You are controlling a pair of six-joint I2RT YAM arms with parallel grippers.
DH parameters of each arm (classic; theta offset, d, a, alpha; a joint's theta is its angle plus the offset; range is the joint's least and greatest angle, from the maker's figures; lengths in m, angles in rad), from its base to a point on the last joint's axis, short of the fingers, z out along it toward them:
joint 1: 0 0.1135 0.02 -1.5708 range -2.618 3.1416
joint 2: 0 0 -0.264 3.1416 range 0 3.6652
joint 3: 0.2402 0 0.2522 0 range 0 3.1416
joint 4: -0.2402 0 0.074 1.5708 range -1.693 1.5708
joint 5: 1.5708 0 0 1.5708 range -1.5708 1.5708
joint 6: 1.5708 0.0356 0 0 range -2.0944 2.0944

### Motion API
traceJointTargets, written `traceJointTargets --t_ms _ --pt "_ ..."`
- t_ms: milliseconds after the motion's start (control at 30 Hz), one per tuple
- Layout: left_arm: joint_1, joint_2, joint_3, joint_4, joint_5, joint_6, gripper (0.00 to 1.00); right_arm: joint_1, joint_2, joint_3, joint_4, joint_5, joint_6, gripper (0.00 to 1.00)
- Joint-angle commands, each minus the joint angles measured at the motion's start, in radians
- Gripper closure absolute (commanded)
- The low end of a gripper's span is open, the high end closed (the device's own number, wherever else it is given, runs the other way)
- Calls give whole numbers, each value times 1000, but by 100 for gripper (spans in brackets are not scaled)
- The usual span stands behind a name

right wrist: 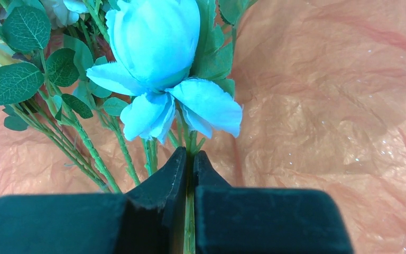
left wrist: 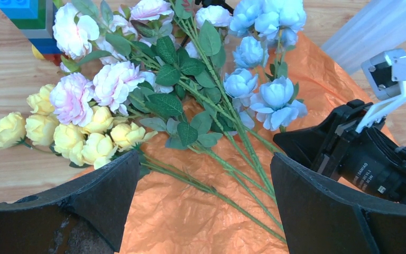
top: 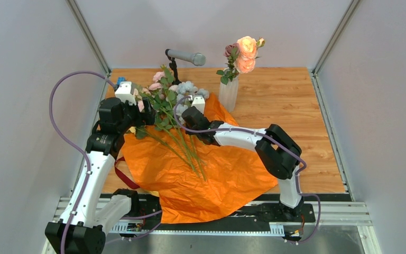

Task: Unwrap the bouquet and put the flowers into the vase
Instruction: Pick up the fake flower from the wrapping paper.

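Desk: What's nearest to you?

Me: One sheet of orange paper [top: 227, 180], opened flat on the table [top: 296, 106]. Its near edge reaches the rail by my two arm bases. One dark red ribbon [top: 122, 177] lies loose at the sheet's left edge.

Desk: And the flowers?

Me: The flowers [top: 169, 114] lie across the paper in one loose bunch, stems toward me, heads away and to the left. From the left wrist I make out roughly seven yellow heads, about six pale blue, and a few pink and cream. They overlap too much for an exact count.

Desk: Your hands?

Me: My left gripper [left wrist: 205, 159] hangs over the bunch with both fingers spread as wide as they go, holding nothing. My right gripper [right wrist: 189, 159] is pinched tight on one thin green stem [right wrist: 189, 222], just below one blue rose [right wrist: 156, 47], over the far part of the paper.

Desk: Farther back?

Me: One vase [top: 228, 95] stands upright at the paper's far edge; I cannot tell whether they touch. It holds two peach roses [top: 247, 53] and one darker pink rose [top: 230, 50], with leaves. One mic [top: 187, 56] on a black stand sits behind the flower heads, left of the vase. A stack of coloured blocks [left wrist: 24, 16] sits at the far left beside the heads.
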Motion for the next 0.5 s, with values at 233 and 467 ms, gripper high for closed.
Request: traceJointTargets --t_ms 233,467 --pt "12 0 -3 37 14 3 0 35 -178 -83 14 38 -33 100" --pt "12 0 -3 38 15 1 0 54 -256 -123 -141 42 -88 100"
